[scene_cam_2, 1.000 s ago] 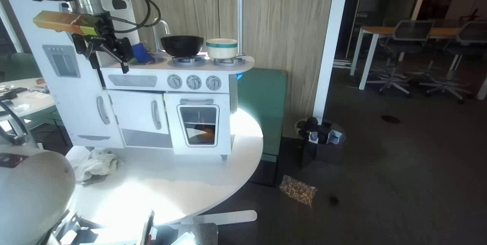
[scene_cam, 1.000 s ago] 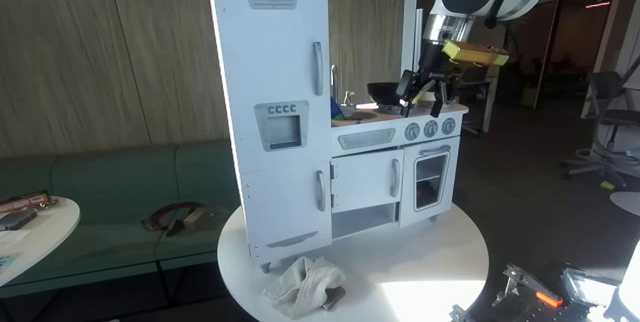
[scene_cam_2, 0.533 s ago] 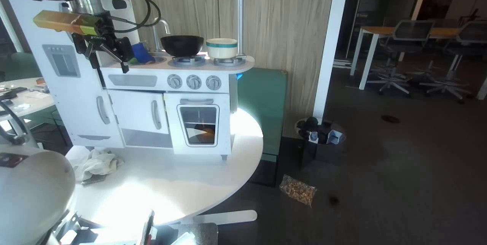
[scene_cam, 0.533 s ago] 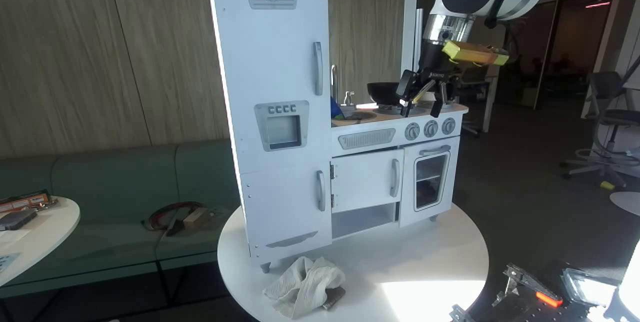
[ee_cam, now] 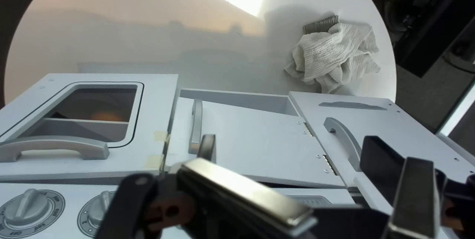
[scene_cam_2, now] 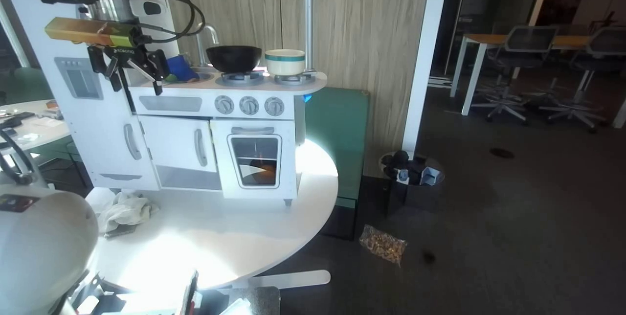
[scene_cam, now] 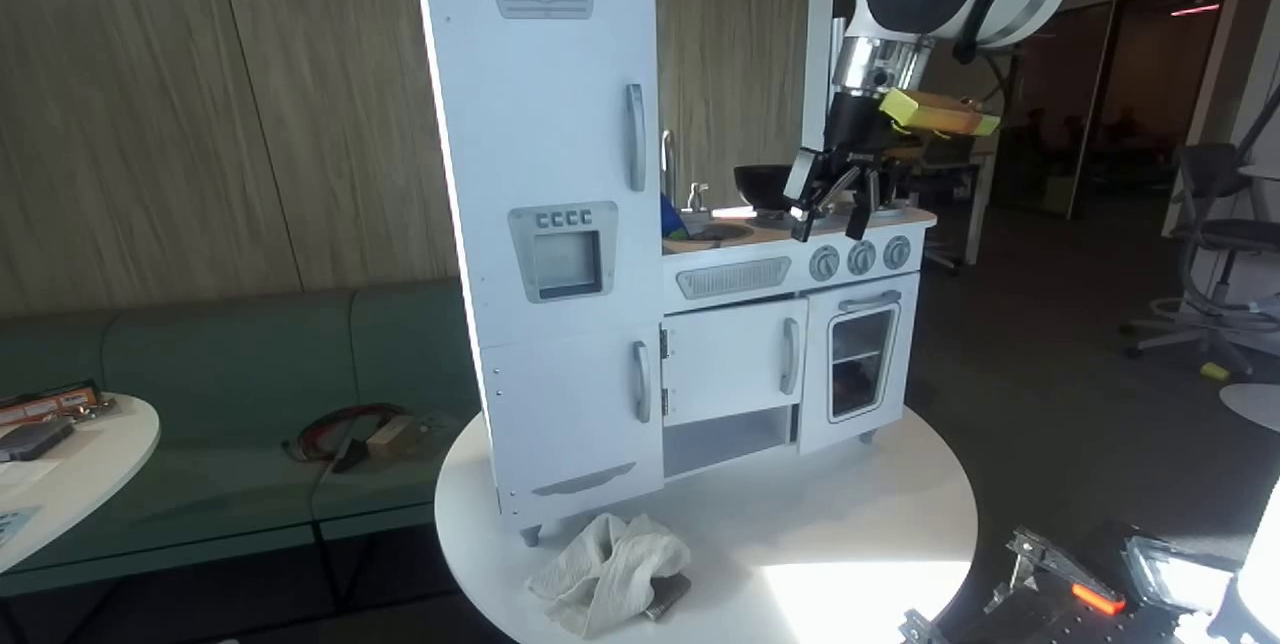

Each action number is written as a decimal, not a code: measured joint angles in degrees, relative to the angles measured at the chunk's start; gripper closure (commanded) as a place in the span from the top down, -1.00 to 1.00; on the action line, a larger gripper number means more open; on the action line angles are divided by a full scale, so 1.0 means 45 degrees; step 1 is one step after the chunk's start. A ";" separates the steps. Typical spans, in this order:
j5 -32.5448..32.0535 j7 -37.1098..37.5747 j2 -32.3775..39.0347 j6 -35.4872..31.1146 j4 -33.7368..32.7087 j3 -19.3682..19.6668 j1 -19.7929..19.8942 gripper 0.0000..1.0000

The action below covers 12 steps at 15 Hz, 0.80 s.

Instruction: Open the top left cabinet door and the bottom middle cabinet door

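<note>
The top left cabinet door, a tall white fridge door point(scene_cam: 550, 134) with a grey handle and dispenser panel, looks closed; it is partly behind the arm in an exterior view point(scene_cam_2: 88, 107). The bottom middle cabinet door point(scene_cam: 730, 364) is a small white door with a vertical handle. It also shows in an exterior view point(scene_cam_2: 176, 141) and in the wrist view point(ee_cam: 259, 138), slightly ajar at its handle side. My gripper point(scene_cam: 829, 227) is open and empty, in front of the countertop edge, above the small door's level; it also shows in an exterior view point(scene_cam_2: 137, 89) and the wrist view point(ee_cam: 291, 150).
The lower fridge door point(scene_cam: 565, 414) and oven door point(scene_cam: 860, 354) flank the small door. A black wok point(scene_cam_2: 234, 58), a pot point(scene_cam_2: 285, 62) and a faucet point(scene_cam_2: 208, 36) stand on the countertop. A white cloth point(scene_cam: 610, 574) lies on the round table point(scene_cam: 800, 534).
In the last half second the arm and gripper have moved slightly left in an exterior view and dipped a little. The gripper stays open. The doors have not moved.
</note>
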<state>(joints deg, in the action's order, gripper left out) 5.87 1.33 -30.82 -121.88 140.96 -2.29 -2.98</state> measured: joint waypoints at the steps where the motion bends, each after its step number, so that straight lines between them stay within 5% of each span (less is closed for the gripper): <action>1: -0.0016 -0.0370 0.0147 -0.0005 -0.0183 -0.0075 -0.0246 1.00; 6: -0.0985 -0.1200 0.1291 -0.0811 -0.1453 -0.1087 -0.1065 1.00; 12: -0.1281 -0.2380 0.2556 -0.3793 -0.2341 -0.1751 -0.1929 1.00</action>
<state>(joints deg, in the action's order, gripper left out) 0.10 -9.38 -19.31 -138.94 130.42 -10.17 -11.66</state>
